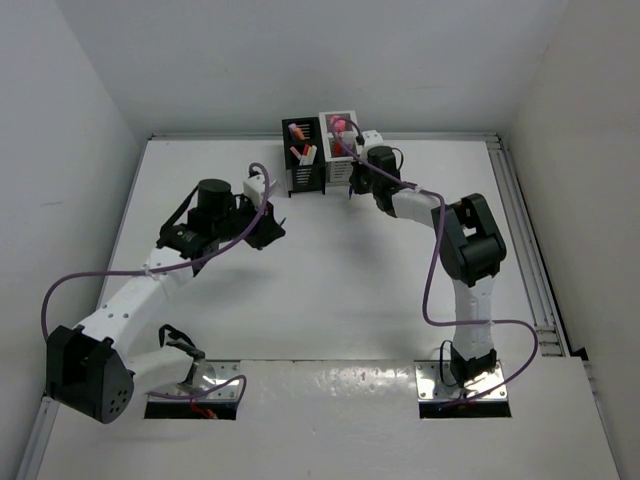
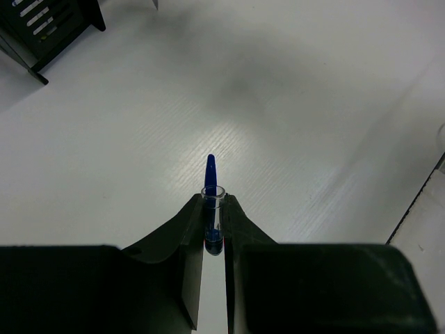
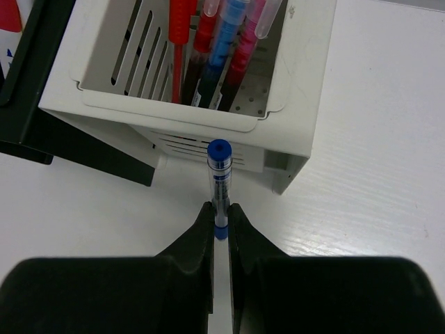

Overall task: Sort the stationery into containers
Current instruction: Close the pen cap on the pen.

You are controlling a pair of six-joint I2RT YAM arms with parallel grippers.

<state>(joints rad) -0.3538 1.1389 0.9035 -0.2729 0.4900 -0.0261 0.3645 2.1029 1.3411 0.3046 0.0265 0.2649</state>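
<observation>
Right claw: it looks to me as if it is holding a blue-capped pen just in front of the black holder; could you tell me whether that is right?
Not quite. The right claw is shut on the blue-capped pen, but it sits just in front of the white holder, not the black holder beside it. The right wrist view shows this.

Two joined holders stand at the far edge of the table [image 1: 330, 290], the left-hand holder [image 1: 308, 178] touching the right-hand holder [image 3: 174, 113], stationery [image 3: 222, 42] upright inside each. The right gripper [image 3: 220, 212] sits just before the right-hand holder, a pen [image 3: 220, 174] pinched between its fingers, pointing at the holder. The left gripper [image 2: 213, 209] is well apart, further left and nearer the arm bases, and clamps a clear pen [image 2: 211, 170] cap above bare table.
</observation>
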